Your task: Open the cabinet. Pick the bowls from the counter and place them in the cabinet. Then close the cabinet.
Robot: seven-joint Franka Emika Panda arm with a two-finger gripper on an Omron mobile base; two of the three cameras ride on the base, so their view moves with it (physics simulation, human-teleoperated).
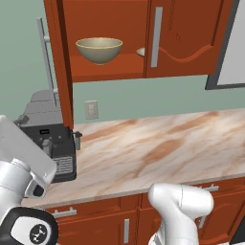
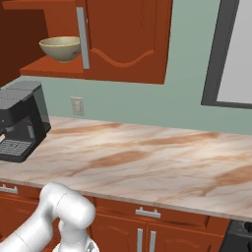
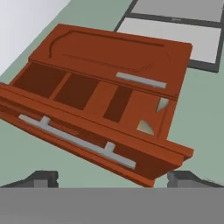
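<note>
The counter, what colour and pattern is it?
The counter is beige-pink marble with brownish veins, best seen in the right base view.

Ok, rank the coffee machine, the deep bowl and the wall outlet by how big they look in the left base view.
1. coffee machine, by far the largest, though it stands nearest the camera.
2. deep bowl on the cabinet shelf.
3. wall outlet, clearly smallest.
</note>
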